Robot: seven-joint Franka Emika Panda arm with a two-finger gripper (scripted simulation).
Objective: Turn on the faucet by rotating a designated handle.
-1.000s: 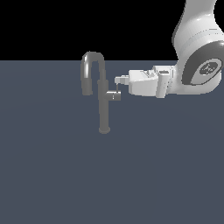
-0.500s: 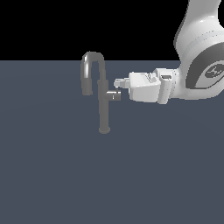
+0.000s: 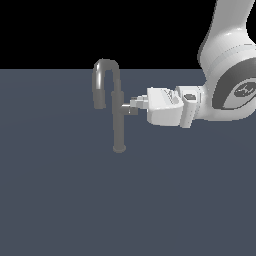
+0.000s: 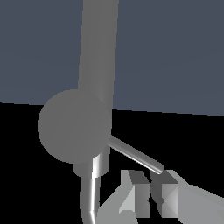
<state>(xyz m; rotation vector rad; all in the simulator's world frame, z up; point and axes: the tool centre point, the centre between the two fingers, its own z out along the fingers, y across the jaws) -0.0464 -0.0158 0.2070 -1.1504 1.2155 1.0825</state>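
Observation:
The faucet (image 3: 118, 125) is a slim grey column on a round base, with an arched spout (image 3: 105, 67) curving down on the exterior view's left. The handle (image 3: 127, 109) is a short stub on the column's side toward the arm. My gripper (image 3: 135, 104) reaches in level from the exterior view's right, its tips at the stub's end, shut with nothing between the fingers. In the wrist view the handle (image 4: 74, 126) shows end-on as a round disc with a thin lever pin (image 4: 135, 154). The pin's tip touches my gripper (image 4: 151, 186) at one finger (image 4: 168, 188).
The faucet stands on a flat dark grey-blue surface (image 3: 60, 200). The white arm (image 3: 225, 90) fills the upper part of the exterior view's right. Nothing else stands on the surface.
My gripper has moved down a little beside the handle, from above the stub's level to about level with it. The faucet column has not moved.

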